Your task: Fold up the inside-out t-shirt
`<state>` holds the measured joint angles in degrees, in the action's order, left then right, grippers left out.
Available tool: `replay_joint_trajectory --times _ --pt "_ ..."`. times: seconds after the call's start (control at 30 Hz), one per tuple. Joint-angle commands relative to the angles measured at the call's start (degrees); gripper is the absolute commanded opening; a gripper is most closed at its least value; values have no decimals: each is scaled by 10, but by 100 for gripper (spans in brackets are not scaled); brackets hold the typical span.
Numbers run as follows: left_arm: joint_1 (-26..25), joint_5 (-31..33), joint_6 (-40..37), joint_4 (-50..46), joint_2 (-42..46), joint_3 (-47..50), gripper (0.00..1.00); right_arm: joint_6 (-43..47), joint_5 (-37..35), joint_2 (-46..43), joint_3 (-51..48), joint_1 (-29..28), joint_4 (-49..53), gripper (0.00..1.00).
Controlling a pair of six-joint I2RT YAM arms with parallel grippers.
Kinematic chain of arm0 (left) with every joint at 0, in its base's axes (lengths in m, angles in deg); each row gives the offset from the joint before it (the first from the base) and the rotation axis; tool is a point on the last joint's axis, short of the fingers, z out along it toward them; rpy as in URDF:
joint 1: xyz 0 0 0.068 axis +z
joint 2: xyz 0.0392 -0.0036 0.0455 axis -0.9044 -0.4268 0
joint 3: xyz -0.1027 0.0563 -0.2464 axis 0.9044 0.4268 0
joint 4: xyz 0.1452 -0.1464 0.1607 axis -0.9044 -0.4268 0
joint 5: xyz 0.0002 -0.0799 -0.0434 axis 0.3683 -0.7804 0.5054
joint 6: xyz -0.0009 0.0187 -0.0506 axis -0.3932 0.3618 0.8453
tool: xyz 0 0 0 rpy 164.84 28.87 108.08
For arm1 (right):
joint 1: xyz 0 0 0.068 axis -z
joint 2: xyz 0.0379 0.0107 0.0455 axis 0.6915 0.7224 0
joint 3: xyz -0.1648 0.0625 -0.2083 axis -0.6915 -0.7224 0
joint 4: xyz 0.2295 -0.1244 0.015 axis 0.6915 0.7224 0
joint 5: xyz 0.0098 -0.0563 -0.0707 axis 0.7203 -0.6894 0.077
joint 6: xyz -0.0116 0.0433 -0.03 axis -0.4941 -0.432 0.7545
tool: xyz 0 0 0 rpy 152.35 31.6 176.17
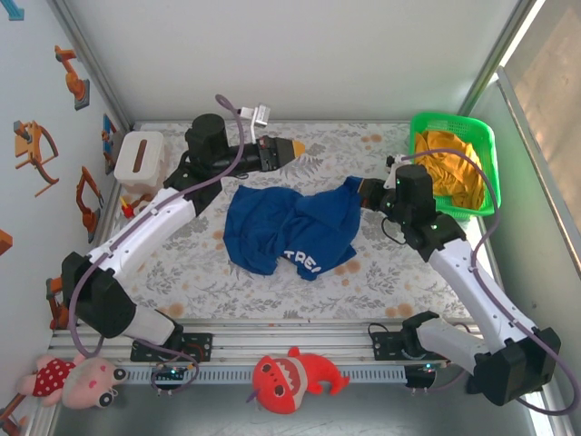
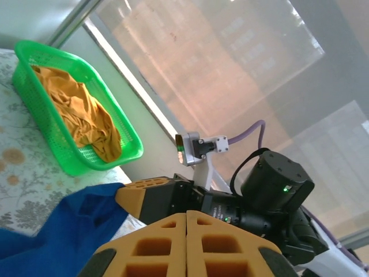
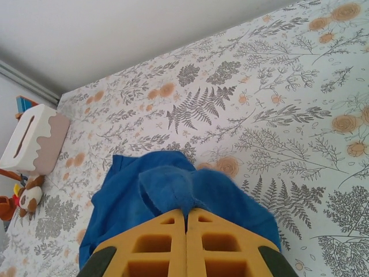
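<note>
The inside-out t-shirt [image 1: 289, 227] is royal blue and lies crumpled in the middle of the floral table, white lettering showing near its front hem. My right gripper [image 1: 365, 193] is shut on the shirt's right corner, and a blue fold [image 3: 167, 187] bunches up between its orange fingertips. My left gripper [image 1: 296, 148] hovers above the table behind the shirt, pointing right. Its jaws are pressed together with nothing between them [image 2: 185, 214]. In the left wrist view the shirt [image 2: 63, 231] hangs from a finger [image 2: 141, 193] of the right gripper.
A green basket [image 1: 454, 163] with an orange-yellow garment [image 2: 81, 112] stands at the back right. A white tissue box [image 1: 139, 156] sits at the back left. A red plush shark [image 1: 295, 377] and a pink doll [image 1: 82, 380] lie in front of the arm bases.
</note>
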<state>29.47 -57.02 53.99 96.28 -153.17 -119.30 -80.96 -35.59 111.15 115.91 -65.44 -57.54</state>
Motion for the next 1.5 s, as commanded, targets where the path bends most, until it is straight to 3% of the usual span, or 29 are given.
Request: replay_joint_trajectory --times 0.0,0.07,0.23,0.37,0.43,0.8,1.33,1.47 --pt "-13 -19 25 8 -16 0 39 -10 -29 -22 -27 6 3 0" --pt "-2 30 17 -24 -2 44 50 -13 -38 -39 -42 15 10 0" --pt "41 193 25 -139 65 189 51 -9 -42 -62 -61 23 21 0" --pt "48 323 43 -280 103 254 51 -7 -38 -61 -65 24 21 0" --pt "48 355 65 -298 118 285 52 -6 -37 -57 -67 23 18 0" --pt "15 395 129 -391 33 253 53 -11 -28 -46 -70 24 -4 0" --pt "-15 402 132 -382 -63 221 53 -17 -29 -45 -79 24 -17 0" --pt "-22 400 132 -377 -77 221 44 -16 -29 -45 -77 24 -18 0"
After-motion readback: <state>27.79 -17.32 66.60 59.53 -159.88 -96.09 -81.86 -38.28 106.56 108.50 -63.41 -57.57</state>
